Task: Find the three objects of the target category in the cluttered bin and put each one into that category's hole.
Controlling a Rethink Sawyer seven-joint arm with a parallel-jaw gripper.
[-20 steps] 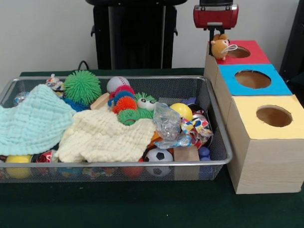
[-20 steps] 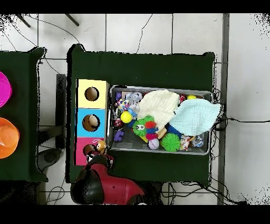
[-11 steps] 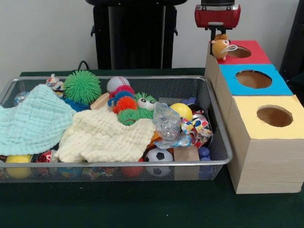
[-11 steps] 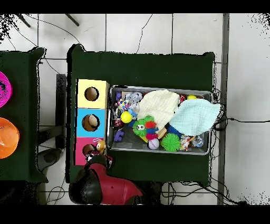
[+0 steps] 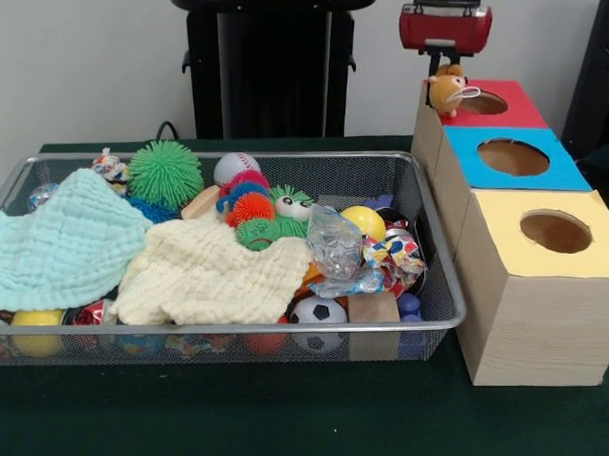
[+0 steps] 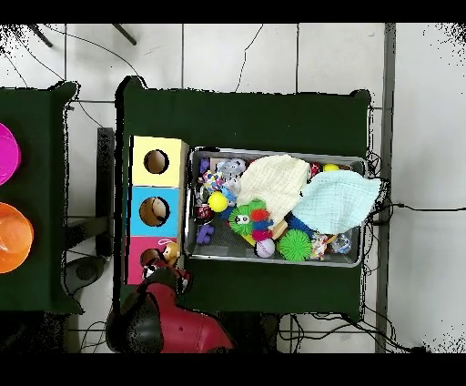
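1. Standing nearest in the front view, on the dark green table cloth (image 5: pixel 242 430): a pale wooden box row with three coloured tops (image 5: pixel 533 310); showing a round hole in the yellow top (image 5: pixel 556 231), then one in the blue top (image 5: pixel 513 157), then one in the red top (image 5: pixel 483 103) farthest back.
2. Lying just beside the boxes: a silver wire-mesh bin (image 5: pixel 443 313) crowded with toys; covering much of its near half, a cream knitted cloth (image 5: pixel 211 276) and a mint-green knitted cloth (image 5: pixel 60 247).
3. Peeking out at the bin's near edge: a black-and-white soccer ball (image 5: pixel 317 311); sitting near the box end, a crumpled clear plastic wrapper (image 5: pixel 335 245) and a plain yellow ball (image 5: pixel 364 222).
4. Resting toward the bin's far side: a green spiky rubber ball (image 5: pixel 165 173) and a white baseball with red stitching (image 5: pixel 236 168).
5. Held in the gripper at the red top's edge, just beside its hole and not yet inside: a small orange plush animal (image 5: pixel 446 90), seen likewise in the overhead view (image 6: pixel 169 251).
6. Hanging directly above the plush: the red and black gripper (image 5: pixel 445 58); fingers closed on it.
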